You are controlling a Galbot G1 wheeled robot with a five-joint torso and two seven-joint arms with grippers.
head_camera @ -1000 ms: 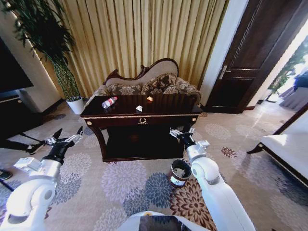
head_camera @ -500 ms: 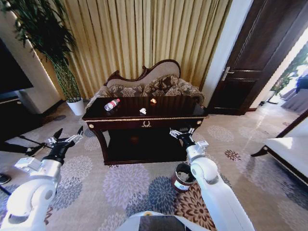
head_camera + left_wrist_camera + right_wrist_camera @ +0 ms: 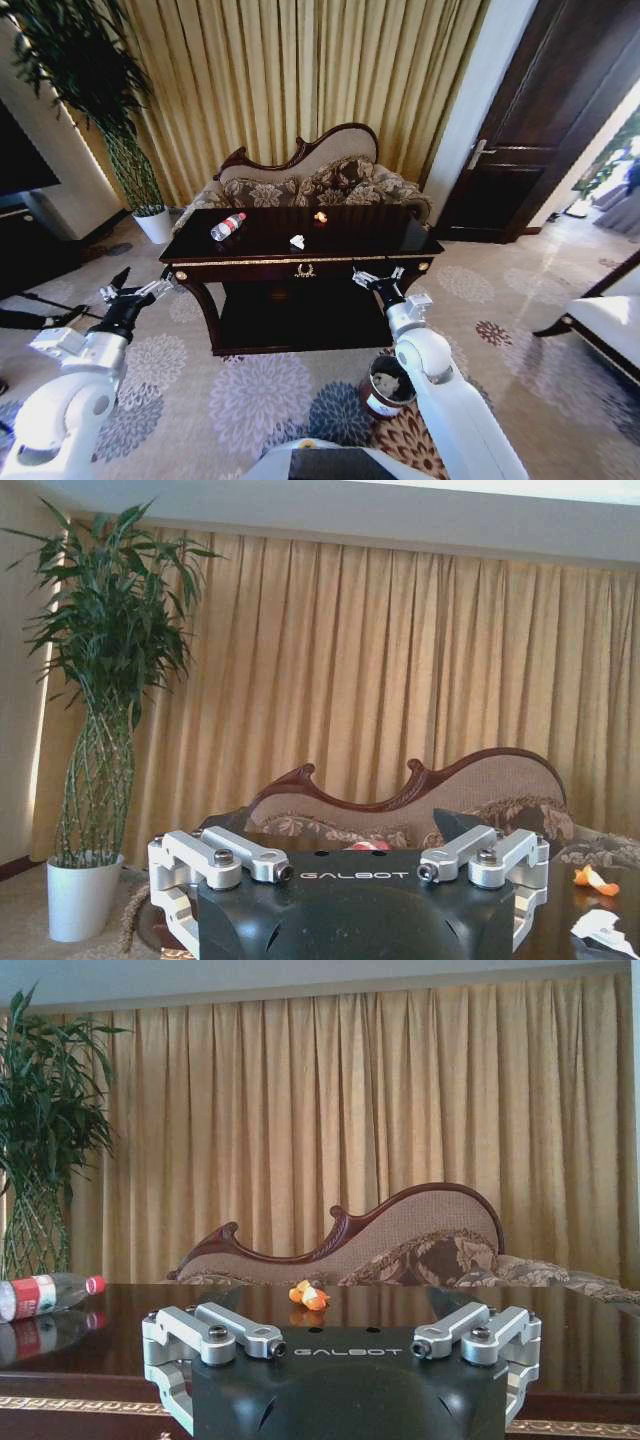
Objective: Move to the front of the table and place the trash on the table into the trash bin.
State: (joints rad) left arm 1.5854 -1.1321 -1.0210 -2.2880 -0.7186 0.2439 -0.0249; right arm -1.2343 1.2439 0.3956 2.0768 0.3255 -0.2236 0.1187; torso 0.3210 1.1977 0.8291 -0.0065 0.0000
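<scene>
The dark glossy table with gold trim stands straight ahead. On it lie a clear bottle with a red cap at the left, a white paper scrap near the middle and a small orange bit behind it. The reddish-brown trash bin sits on the carpet by the table's front right, beside my right forearm. My left gripper hovers open off the table's left front corner. My right gripper hangs open just before the front edge. The right wrist view shows the bottle and orange bit.
A patterned sofa stands behind the table against gold curtains. A tall plant in a white pot is at the back left, and a dark door at the right. Flowered carpet surrounds the table.
The whole view has shifted as the robot drove closer: the table looks nearer and the bin sits lower in the picture. Both arms keep the same raised pose, grippers open.
</scene>
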